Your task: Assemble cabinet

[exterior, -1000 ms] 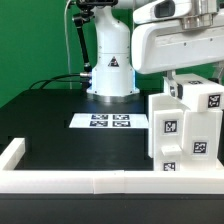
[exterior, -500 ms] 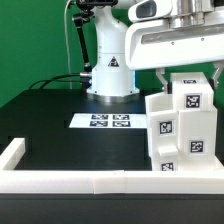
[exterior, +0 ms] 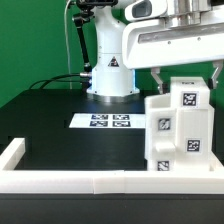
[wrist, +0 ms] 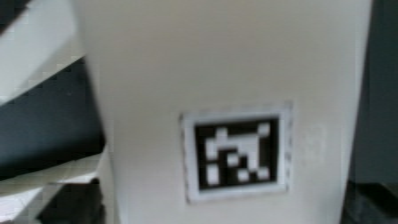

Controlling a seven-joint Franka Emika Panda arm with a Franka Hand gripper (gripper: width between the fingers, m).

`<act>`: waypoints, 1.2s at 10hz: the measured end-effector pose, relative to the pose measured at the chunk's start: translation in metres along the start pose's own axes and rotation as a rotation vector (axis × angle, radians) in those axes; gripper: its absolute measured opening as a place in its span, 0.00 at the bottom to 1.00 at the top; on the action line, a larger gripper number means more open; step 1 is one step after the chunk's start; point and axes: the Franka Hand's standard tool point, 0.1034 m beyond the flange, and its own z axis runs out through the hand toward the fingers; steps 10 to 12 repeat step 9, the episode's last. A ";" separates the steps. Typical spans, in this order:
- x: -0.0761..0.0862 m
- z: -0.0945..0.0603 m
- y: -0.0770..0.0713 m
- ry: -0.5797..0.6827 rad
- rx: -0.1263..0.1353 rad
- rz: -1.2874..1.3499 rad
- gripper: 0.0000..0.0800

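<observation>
The white cabinet (exterior: 170, 135) stands at the exterior view's right, near the front border, with square black-and-white tags on its faces. It stands upright. My gripper (exterior: 187, 78) is directly above it, one finger on each side of its raised upper block, shut on it. In the wrist view a white cabinet face (wrist: 160, 120) with one tag (wrist: 237, 155) fills the picture; the fingertips show at the bottom corners there.
The marker board (exterior: 109, 122) lies flat on the black table in the middle. The arm's white base (exterior: 110, 70) stands behind it. A low white border frame (exterior: 60, 180) runs along the front and the left corner.
My gripper has shifted towards the exterior view's left. The cabinet has moved a little left with it.
</observation>
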 end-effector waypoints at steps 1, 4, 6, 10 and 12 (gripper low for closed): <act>0.001 -0.003 -0.001 0.004 0.001 -0.001 0.94; 0.003 -0.023 -0.004 0.008 0.004 -0.010 0.99; 0.006 -0.029 -0.002 0.013 0.006 -0.013 1.00; 0.005 -0.028 -0.002 0.011 0.005 -0.014 1.00; 0.005 -0.028 -0.002 0.011 0.005 -0.014 1.00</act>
